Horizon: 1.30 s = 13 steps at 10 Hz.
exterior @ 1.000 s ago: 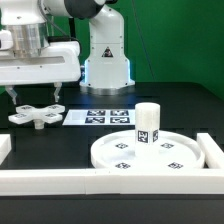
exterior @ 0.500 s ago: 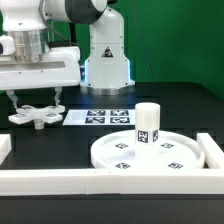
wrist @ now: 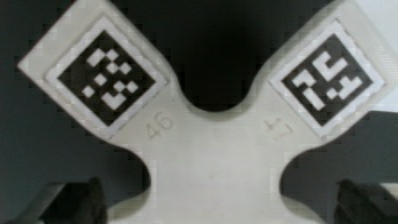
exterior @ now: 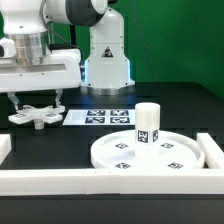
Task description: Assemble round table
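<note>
The white four-armed cross piece (exterior: 38,116) stands on its short stem on the black table at the exterior view's left. My gripper (exterior: 36,104) is straight above it, low, with its fingers on either side of the piece's middle and a gap showing on both sides, so it is open. In the wrist view the cross piece (wrist: 210,150) fills the frame, two tagged arms spreading away, dark fingertips (wrist: 68,205) at either side of its waist. The round disc (exterior: 155,153) lies at the front right with the short post (exterior: 147,124) standing upright on its centre.
The marker board (exterior: 100,117) lies flat just right of the cross piece. White border rails run along the front (exterior: 60,181) and the right side (exterior: 211,150). The robot base (exterior: 107,60) stands at the back centre.
The gripper has come down a little toward the cross piece. The cross piece, disc and post have not moved.
</note>
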{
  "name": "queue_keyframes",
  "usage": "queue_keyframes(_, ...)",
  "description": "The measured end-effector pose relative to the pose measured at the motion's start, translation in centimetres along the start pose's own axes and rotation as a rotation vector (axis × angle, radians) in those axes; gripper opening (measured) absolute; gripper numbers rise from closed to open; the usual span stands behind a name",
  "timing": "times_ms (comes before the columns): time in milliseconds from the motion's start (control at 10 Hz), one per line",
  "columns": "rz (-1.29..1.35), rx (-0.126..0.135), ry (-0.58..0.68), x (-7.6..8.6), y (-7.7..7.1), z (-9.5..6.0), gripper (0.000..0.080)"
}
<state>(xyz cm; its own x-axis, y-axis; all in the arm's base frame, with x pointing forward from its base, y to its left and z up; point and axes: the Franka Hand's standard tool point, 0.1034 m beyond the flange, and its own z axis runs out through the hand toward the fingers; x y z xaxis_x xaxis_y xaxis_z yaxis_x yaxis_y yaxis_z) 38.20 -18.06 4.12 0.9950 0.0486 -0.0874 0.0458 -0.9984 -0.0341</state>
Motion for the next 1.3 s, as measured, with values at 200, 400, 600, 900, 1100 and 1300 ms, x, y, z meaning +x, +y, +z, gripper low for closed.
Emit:
queue_keyframes(200,-0.001,0.001,-0.006,-0.1,0.0,0.3,0.0649)
queue_keyframes(400,-0.001,0.001,-0.009,-0.1,0.0,0.4,0.0649)
queue_keyframes(600,-0.001,0.001,-0.015,-0.2,0.0,0.7,0.0649)
queue_keyframes(900,-0.004,0.004,-0.032,-0.6,0.0,1.4,0.0649)
queue_keyframes(1100,-0.004,0.005,-0.037,-0.8,0.0,1.7,0.0649)
queue_keyframes(1300,-0.005,0.005,-0.037,-0.7,0.0,1.7,0.0649)
